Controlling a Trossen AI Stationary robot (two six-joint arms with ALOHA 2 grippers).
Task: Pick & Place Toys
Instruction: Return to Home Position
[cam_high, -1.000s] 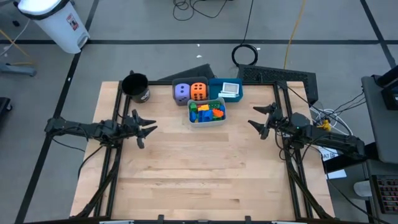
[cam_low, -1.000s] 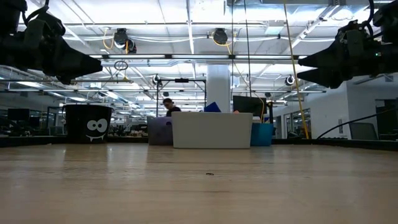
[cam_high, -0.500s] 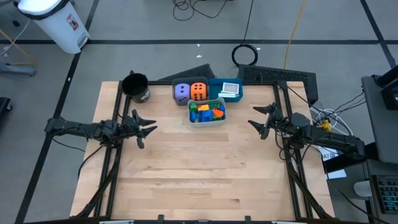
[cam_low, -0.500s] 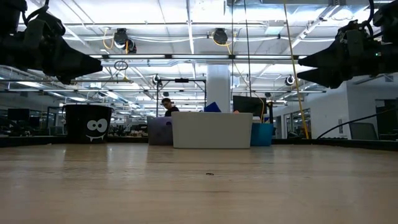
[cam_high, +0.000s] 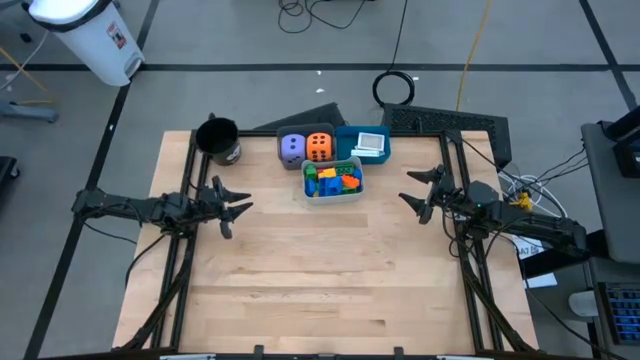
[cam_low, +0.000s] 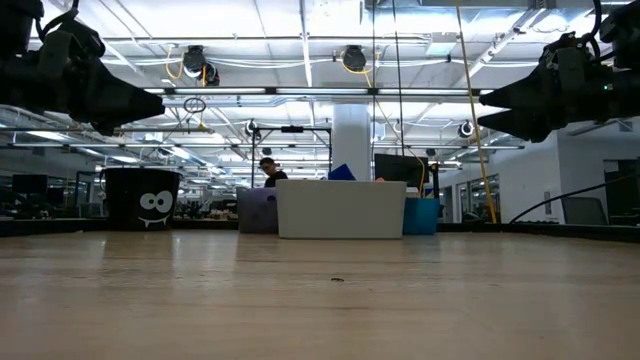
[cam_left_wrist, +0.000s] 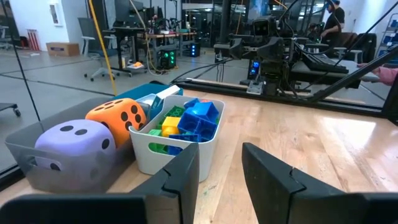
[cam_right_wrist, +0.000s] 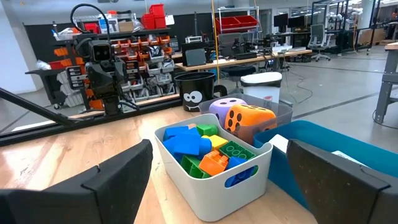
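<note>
The wooden surface (cam_high: 320, 280) is mostly bare, and all the things stand together at its far edge. My two arms reach in from the two sides and hang above the surface, well apart from the bins. My left pincer (cam_high: 233, 207) is at the left side, with its fingers spread and nothing between them. My right pincer (cam_high: 413, 190) is at the right side, spread wide and also holding nothing. Three bins stand touching each other. The grey bin (cam_left_wrist: 62, 177) holds the purple die (cam_high: 291, 147) and the orange die (cam_high: 319, 146) side by side. The white bin (cam_high: 333, 197) stands just in front of it, nearer to the middle of the surface. It is filled with the building blocks (cam_high: 332, 178) in blue, green, yellow and orange. The blue bin (cam_high: 347, 133) stands to the right of the dice, and the white cards (cam_high: 371, 143) lie in it. The black cup (cam_high: 218, 140), with a small cartoon face on its wall, stands alone near the far left corner, apart from the bins.
</note>
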